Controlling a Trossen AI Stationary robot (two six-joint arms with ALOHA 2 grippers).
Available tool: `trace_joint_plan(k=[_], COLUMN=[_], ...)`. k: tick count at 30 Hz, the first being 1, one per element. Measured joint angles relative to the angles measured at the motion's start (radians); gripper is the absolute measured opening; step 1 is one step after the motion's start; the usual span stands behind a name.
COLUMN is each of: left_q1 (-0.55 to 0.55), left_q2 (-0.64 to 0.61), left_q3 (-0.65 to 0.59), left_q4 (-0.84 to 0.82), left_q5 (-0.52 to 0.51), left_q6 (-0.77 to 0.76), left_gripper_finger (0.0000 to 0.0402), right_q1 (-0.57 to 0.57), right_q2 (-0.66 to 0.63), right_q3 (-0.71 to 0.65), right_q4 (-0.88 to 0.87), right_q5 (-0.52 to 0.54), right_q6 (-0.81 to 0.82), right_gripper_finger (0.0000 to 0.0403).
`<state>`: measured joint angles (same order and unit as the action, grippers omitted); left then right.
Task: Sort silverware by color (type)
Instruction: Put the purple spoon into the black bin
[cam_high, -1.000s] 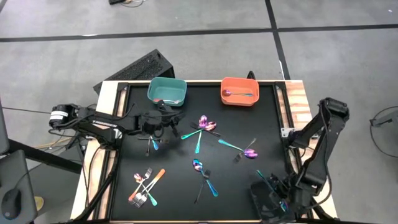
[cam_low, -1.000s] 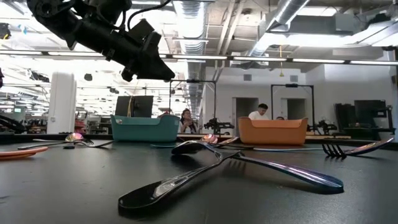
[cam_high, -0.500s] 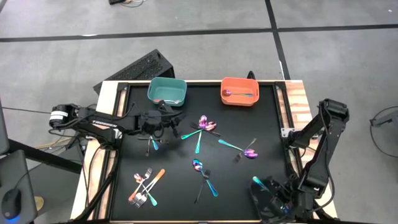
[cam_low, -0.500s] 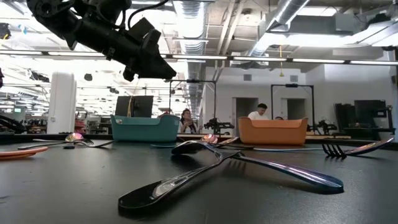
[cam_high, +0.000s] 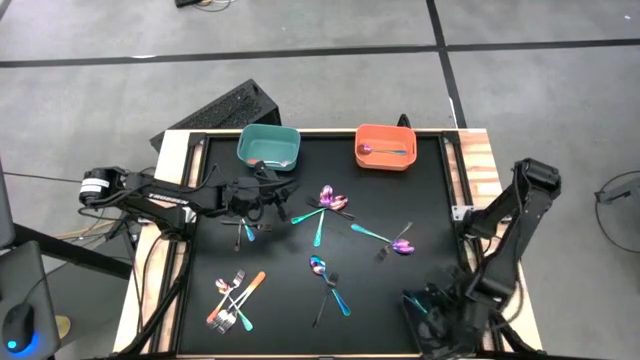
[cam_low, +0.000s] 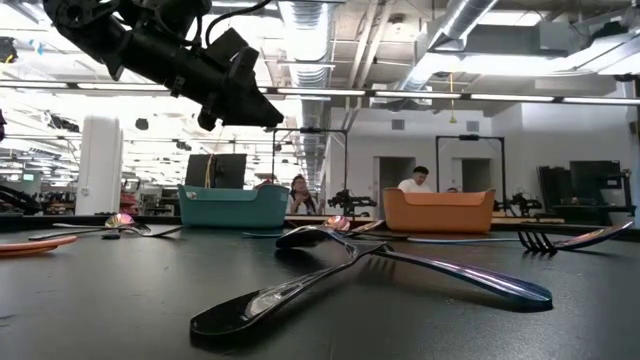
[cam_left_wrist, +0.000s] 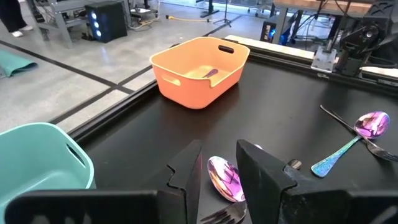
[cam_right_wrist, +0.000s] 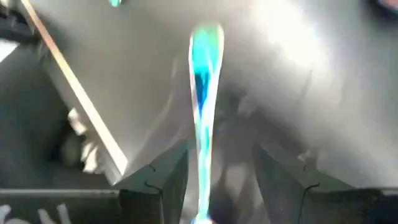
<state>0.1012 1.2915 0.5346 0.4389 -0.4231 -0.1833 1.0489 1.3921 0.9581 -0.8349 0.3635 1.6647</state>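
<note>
Silverware lies scattered on the black mat: a crossed pair of spoons (cam_high: 328, 200), a spoon and fork (cam_high: 395, 242), another pair (cam_high: 326, 282), a bunch with an orange handle (cam_high: 234, 298). One spoon (cam_high: 384, 151) lies in the orange bin (cam_high: 385, 133). The teal bin (cam_high: 268, 147) stands left of it. My right gripper (cam_right_wrist: 221, 155) hovers open over the mat's near right corner, and a teal-handled piece (cam_right_wrist: 203, 81) runs up through its gap. My left gripper (cam_left_wrist: 217, 168) hangs open and empty above the mat, in front of the teal bin. My right gripper has the teal-handled piece lengthwise in the gap between its open fingers, closer to one finger (cam_right_wrist: 163, 180) than to the other. The view is blurred, and I cannot tell whether either finger touches it.
A fork and a teal-handled piece (cam_high: 245, 232) lie under the left arm. Wooden rails (cam_high: 470, 180) run along the mat's left and right sides. In the low view a dark fork (cam_low: 300, 285) lies crossed with an iridescent spoon near the front. People sit in the room beyond.
My right gripper has shifted a little toward the table's left edge at the near right corner and has rolled. The teal-handled piece still shows as a short teal bit toward the far left of it.
</note>
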Motion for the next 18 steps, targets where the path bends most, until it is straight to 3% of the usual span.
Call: trace_joint_plan(k=[10,18], left_q1=[-0.004,-0.022], left_q2=[0.0,0.0], left_q3=[0.0,0.0], left_q4=[-0.009,-0.041], left_q5=[0.053,0.048], left_q6=[-0.046,-0.048], left_gripper_finger=[0.0088,0.0088], right_q1=[-0.256,-0.354], right_q2=[-0.038,-0.029], right_q3=[0.0,0.0], right_q4=[0.001,0.007], right_q5=[0.001,-0.126], right_q6=[-0.432,-0.564], right_gripper_finger=[0.0176,0.0171])
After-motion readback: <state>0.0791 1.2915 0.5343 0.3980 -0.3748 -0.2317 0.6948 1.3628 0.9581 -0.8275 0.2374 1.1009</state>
